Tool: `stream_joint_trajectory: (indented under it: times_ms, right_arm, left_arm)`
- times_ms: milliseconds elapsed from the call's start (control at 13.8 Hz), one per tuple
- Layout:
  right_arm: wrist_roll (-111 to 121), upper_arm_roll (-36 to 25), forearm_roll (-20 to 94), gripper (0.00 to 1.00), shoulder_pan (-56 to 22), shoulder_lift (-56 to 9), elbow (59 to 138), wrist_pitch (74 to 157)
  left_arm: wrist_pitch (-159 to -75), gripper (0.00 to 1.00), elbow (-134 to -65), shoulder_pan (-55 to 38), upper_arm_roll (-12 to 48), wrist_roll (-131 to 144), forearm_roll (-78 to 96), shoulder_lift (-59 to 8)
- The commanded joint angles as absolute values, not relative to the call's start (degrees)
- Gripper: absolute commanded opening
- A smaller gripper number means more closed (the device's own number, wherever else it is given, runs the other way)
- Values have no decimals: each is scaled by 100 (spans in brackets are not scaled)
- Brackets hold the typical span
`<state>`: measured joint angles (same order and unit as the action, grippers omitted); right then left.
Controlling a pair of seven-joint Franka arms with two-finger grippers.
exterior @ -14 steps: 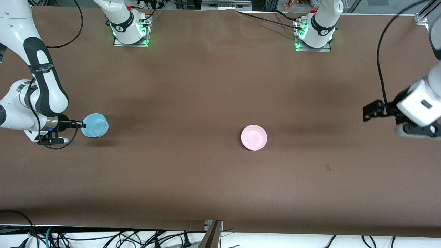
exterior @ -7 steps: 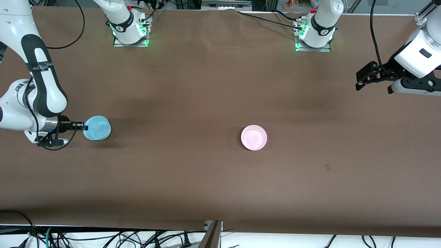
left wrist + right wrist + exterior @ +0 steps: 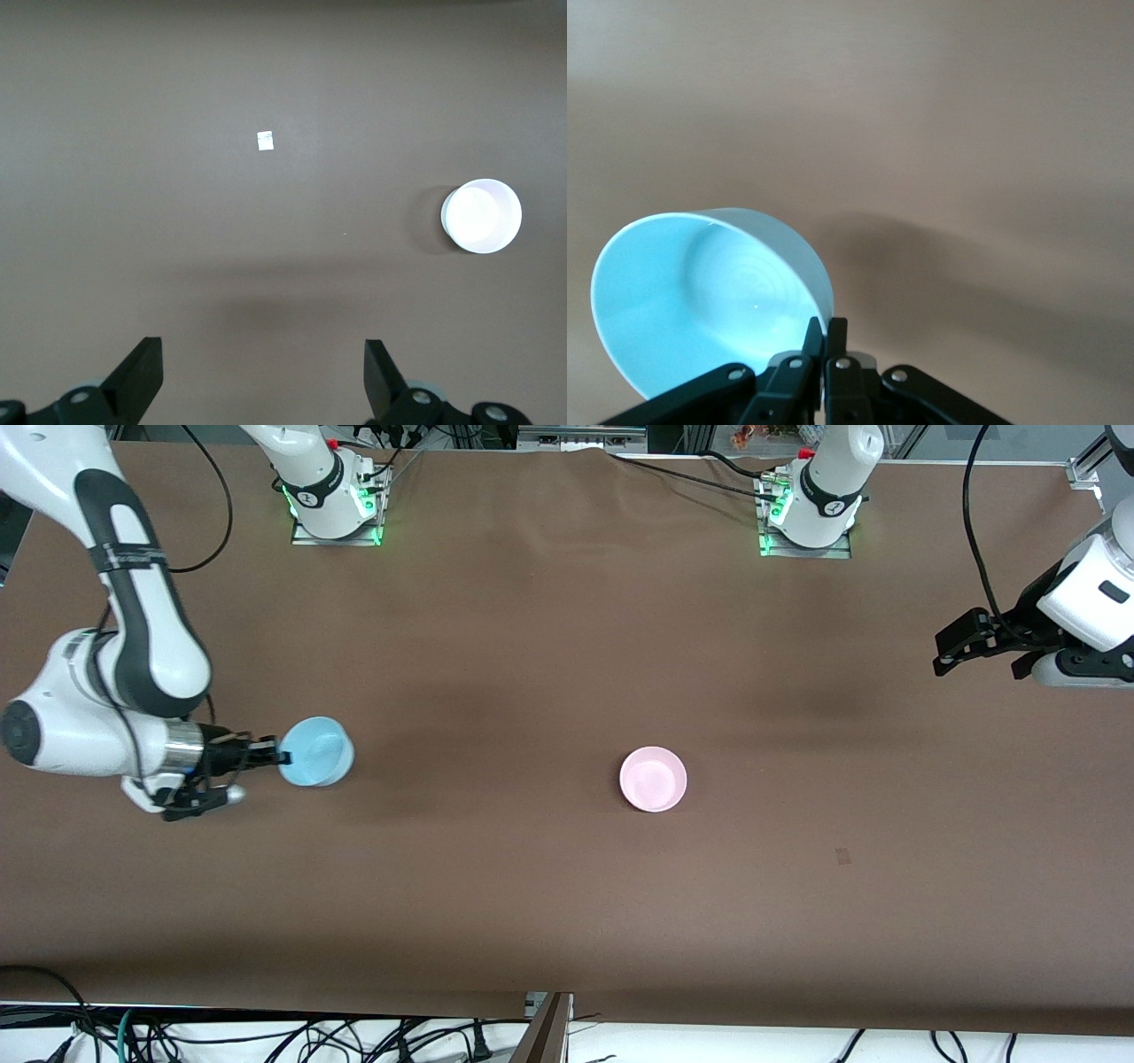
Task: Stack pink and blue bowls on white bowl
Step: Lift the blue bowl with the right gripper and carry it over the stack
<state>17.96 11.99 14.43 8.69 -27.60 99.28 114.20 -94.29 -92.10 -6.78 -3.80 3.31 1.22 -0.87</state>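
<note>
Over the table, right hand (image 3: 282, 758) pinching blue bowl (image 3: 316, 751), fingers (image 3: 814, 341) on rim

— What covers the surface (image 3: 532, 646)?
— A plain brown sheet, smooth and flat along the edge by the bases.

— Anything lying on it?
— A small pale tag (image 3: 265, 141), flat on the brown. Tangled black cables (image 3: 292, 1041) hang under the edge nearest the front camera.

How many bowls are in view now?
2. The blue bowl is pinched in the right end effector toward the right arm's end; the pink bowl sits on the table midway. A white one may be hidden.
</note>
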Motion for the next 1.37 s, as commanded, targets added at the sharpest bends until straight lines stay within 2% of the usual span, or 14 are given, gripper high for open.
stream_joint_trajectory:
  times_ms: [0,433,939,1300]
  right_arm:
    - [657,1729,1494,0,660,-2760,9870,11417]
    - [-2184,1819,1424,0,-956,-3145,9125,12004]
    - [-4208,1802,1020,0,-2082,-4015,8351,13358]
    - [-5175,1416,747,0,-2890,-4631,7394,13412]
  left_arm:
    - [-9440,100,-9624,-712,-439,255,105,299]
    - [-9422,100,-9483,-360,-396,228,97,18]
    - [-9422,100,-9439,-422,-334,229,70,9]
    - [-9422,100,-9439,-422,-290,237,62,9]
